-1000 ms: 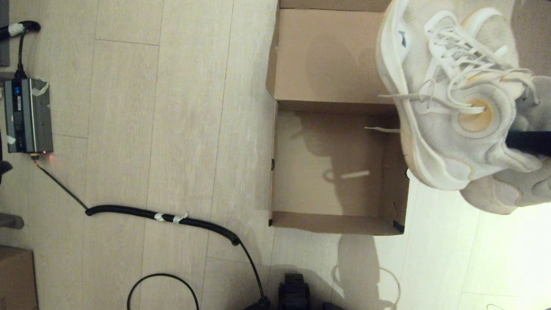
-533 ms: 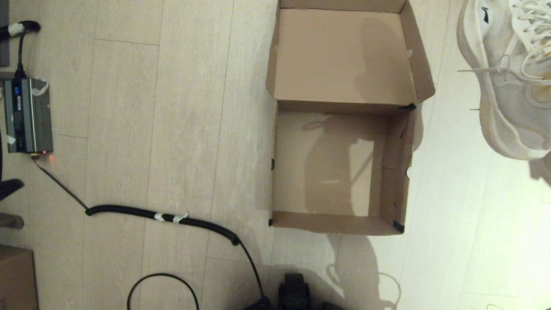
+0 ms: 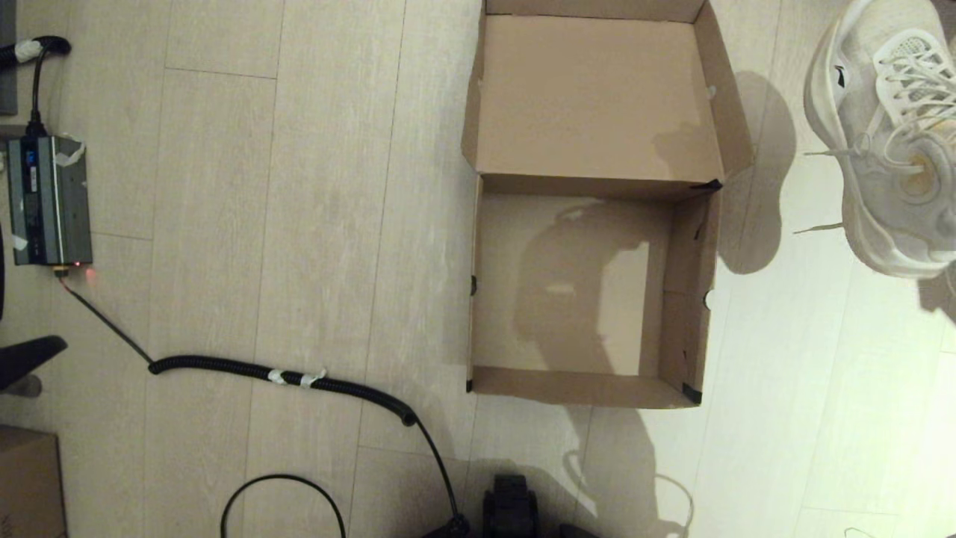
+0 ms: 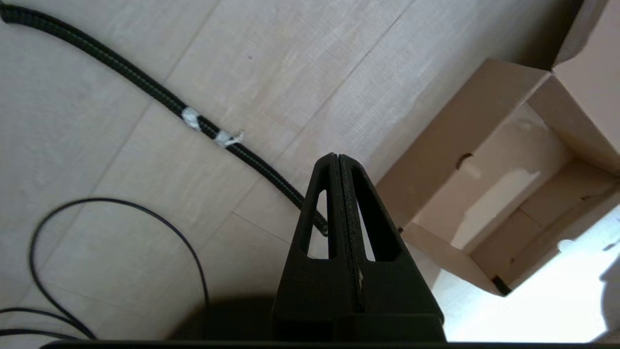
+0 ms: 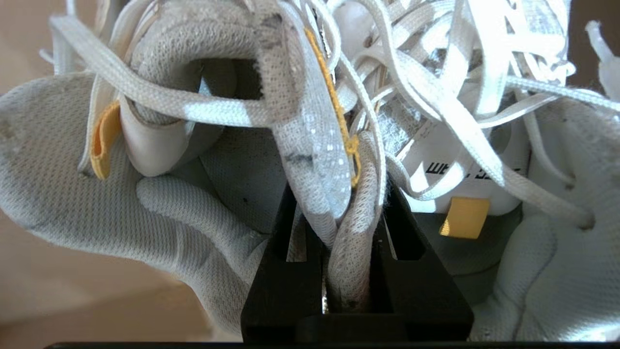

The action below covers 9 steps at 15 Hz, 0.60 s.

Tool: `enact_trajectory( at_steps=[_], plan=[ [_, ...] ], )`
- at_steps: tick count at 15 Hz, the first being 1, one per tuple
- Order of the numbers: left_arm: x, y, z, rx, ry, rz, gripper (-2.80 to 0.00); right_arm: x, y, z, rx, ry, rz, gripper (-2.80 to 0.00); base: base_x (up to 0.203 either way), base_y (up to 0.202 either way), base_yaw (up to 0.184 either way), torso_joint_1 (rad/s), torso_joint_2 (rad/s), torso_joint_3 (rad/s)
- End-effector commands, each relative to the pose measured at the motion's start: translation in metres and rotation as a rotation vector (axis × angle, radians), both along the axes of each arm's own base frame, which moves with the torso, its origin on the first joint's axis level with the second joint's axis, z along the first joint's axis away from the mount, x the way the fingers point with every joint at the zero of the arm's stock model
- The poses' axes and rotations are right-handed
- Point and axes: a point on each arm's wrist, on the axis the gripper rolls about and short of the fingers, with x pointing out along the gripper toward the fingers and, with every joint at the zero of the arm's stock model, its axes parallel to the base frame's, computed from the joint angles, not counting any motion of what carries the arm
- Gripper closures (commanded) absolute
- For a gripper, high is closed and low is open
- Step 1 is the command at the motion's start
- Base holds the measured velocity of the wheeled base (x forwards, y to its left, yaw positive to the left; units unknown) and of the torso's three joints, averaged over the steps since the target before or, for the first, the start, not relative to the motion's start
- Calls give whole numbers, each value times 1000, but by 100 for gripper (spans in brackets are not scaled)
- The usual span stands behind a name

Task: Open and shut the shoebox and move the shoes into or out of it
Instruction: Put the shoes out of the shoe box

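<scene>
Shoes [image 3: 889, 149] swung right off shoebox [image 3: 582, 291], right gripper [image 5: 346, 203] clamping collars, left gripper [image 4: 339, 167] closed.

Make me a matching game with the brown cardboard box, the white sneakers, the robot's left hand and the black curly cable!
Things:
1. brown cardboard shoebox
2. white lace-up sneakers
3. left hand
4. black coiled cable

States:
A. shut on nothing
B. lying on the floor
C. open and empty
D. pinched by the right hand

Pairs: 1-C, 2-D, 3-A, 4-B
</scene>
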Motion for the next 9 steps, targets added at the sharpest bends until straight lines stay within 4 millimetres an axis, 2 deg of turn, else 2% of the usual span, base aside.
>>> enact_trajectory(
  at_steps=[1,5,9],
  plan=[
    [1,0,0,-25,2,-1,0,38,-9,-19,-3,70,-12,0,0,0,0,0,0,0],
    [1,0,1,-51,-3,-15,0,97,-25,-59,-34,172,-17,0,0,0,0,0,0,0],
    [3,0,-1,-55,10,-15,0,137,-33,-102,-62,217,-8,0,0,0,0,0,0,0]
  ],
)
